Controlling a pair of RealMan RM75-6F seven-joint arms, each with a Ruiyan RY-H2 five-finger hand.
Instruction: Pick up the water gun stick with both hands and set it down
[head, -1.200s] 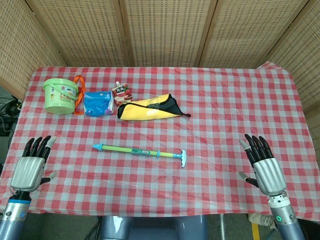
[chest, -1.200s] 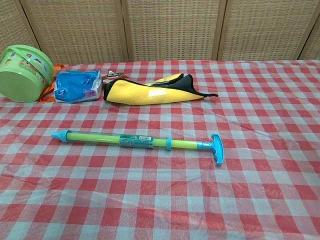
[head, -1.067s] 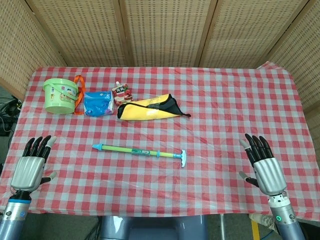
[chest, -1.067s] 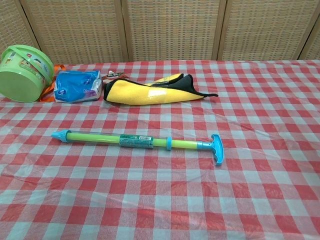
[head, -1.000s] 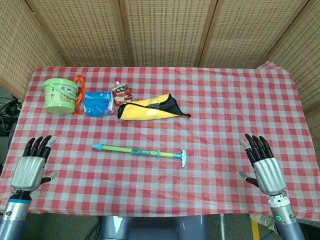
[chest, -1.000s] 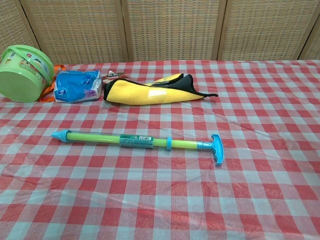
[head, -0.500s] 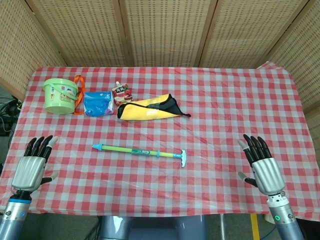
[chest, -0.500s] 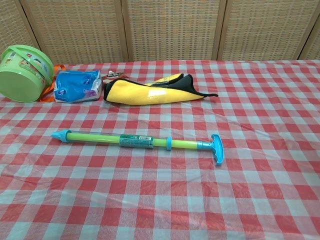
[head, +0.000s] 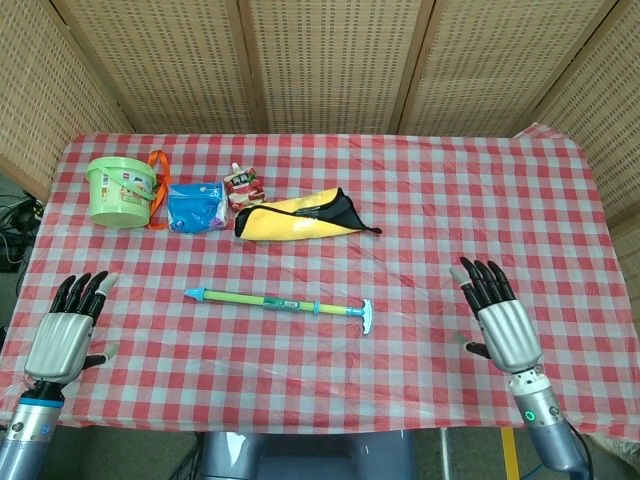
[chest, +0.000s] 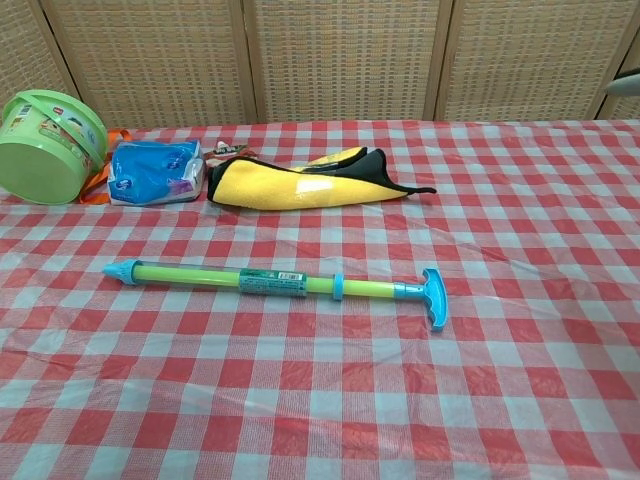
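Both hands are empty with fingers spread: left hand (head: 60, 340), right hand (head: 503, 328). The water gun stick (head: 283, 303) lies flat mid-surface, well apart from them. Better to grip near each end, keeping it level.

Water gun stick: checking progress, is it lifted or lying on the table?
Lying flat. The stick rests on the cloth, neither hand touching it.
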